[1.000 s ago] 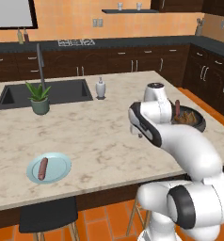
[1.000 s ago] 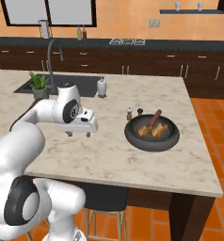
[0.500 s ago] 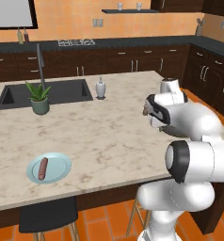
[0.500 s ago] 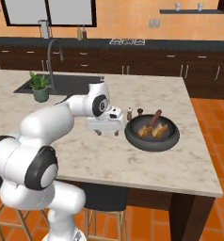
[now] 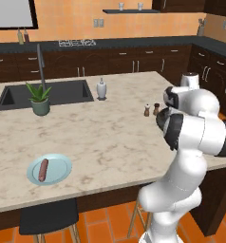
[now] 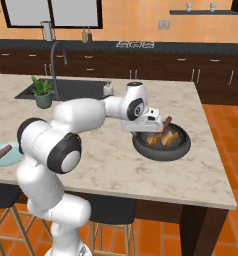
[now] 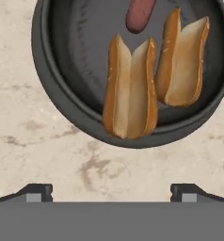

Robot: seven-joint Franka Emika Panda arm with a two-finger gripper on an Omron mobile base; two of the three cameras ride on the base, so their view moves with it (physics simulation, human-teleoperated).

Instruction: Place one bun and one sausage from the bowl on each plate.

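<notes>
Jaws spread wide and empty above the bowl (image 7: pixel 57 94) holding two buns (image 7: pixel 130 89) and a sausage (image 7: pixel 140 14); shakers (image 5: pixel 151 109) stand nearby on the counter (image 5: pixel 110 137).

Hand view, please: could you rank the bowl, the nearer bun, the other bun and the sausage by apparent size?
1. The bowl, largest.
2. The nearer bun and the other bun look alike; nearness makes ranking unsure.
3. The sausage, smallest, though cut off by the frame.
</notes>
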